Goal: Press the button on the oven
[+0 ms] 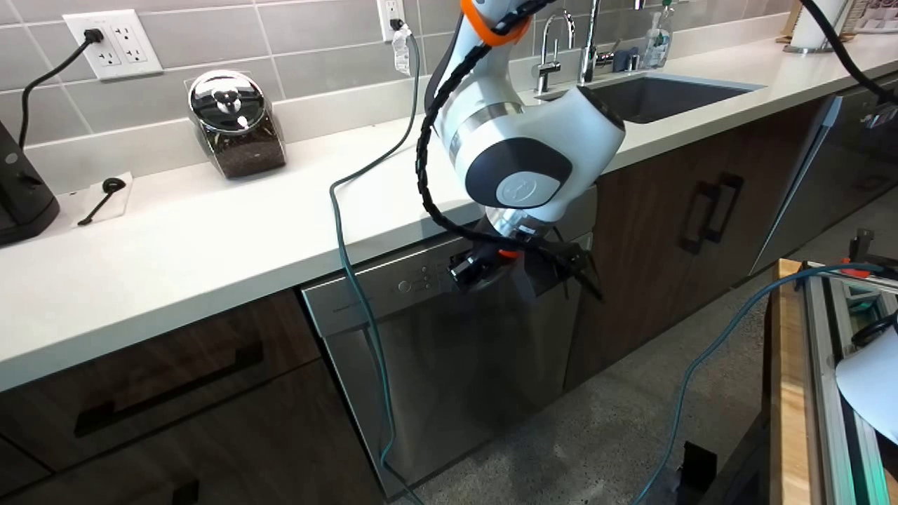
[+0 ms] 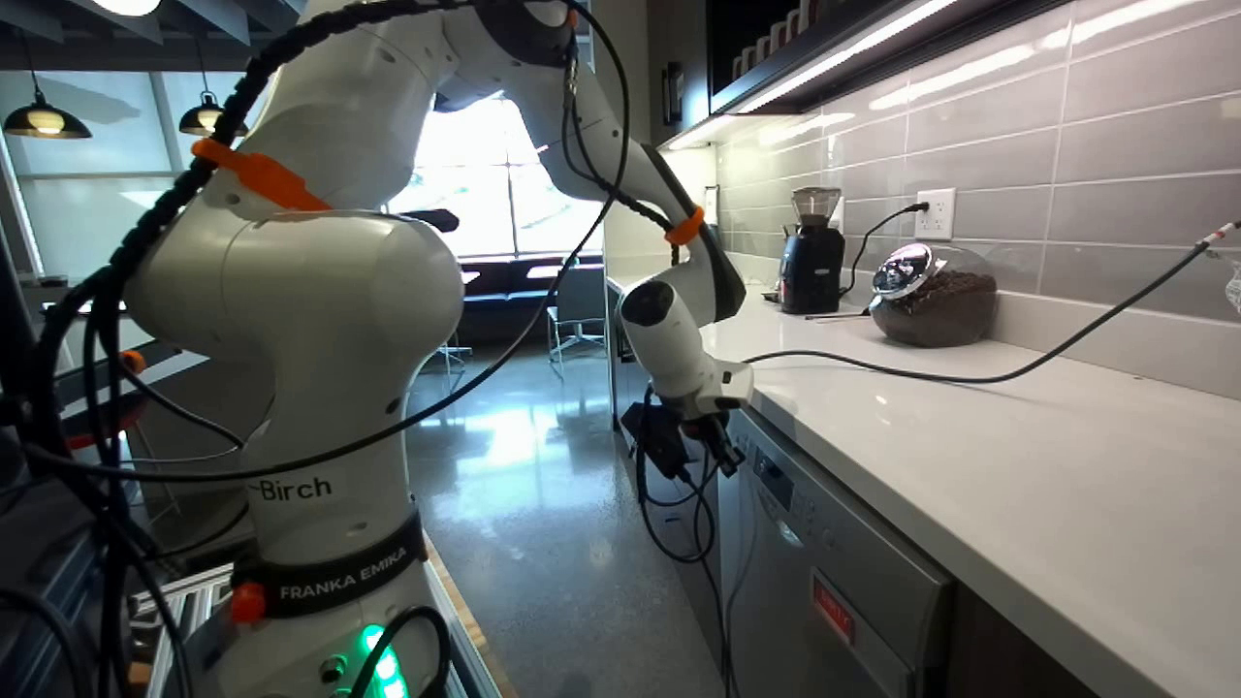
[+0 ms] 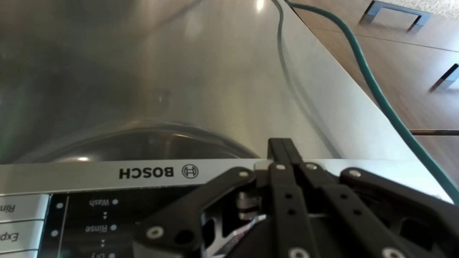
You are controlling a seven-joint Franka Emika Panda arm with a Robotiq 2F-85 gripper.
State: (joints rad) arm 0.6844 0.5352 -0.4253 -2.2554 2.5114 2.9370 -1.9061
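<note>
Under the counter [image 1: 175,245]: Bosch dishwasher [image 1: 456,372], prob. heavy & fixed in place. Nr its ctrl panel [image 3: 143,200], end effector [image 3: 283,145] is clenched on nothing. Btns [image 3: 21,208], far left in wrist view, likely rigid, slick & light-action: push mid-face, no grip; unclear which btn.

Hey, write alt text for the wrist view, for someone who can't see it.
A closed black gripper extends from the lower right in front of a steel Bosch appliance. At lower left, the appliance's dark control panel and pale buttons carry upside-down labels, including Wash and Rinse. A green cable runs along the right, past brown cabinet fronts.
</note>
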